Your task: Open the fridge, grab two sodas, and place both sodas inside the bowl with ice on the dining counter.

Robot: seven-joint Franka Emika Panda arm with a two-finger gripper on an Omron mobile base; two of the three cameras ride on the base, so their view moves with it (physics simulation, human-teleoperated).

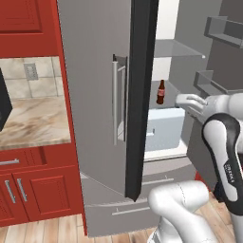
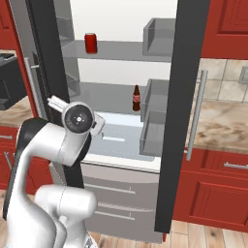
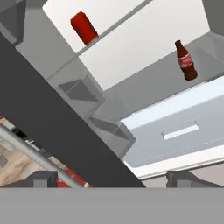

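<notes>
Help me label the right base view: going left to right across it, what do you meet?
Robot hand → red soda can → brown bottle → grey door bins → dark fridge door edge → bar handle.

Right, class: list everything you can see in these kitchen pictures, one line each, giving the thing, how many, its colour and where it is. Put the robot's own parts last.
fridge: one, silver-grey, both doors open, white inside.
soda: one in view, red, upright on an upper fridge shelf.
bottle: one, dark brown with a red label, on the shelf below the soda.
crisper drawer: one, pale blue-white, under the bottle's shelf.
door bins: several, grey, on the inner faces of the doors.
cabinets: red, on both sides of the fridge.
countertops: beige marbled, over the lower cabinets.
floor: light wood.
arm: one, white with dark joints, in front of the fridge.
gripper: one, dark fingertips, open, empty.
</notes>
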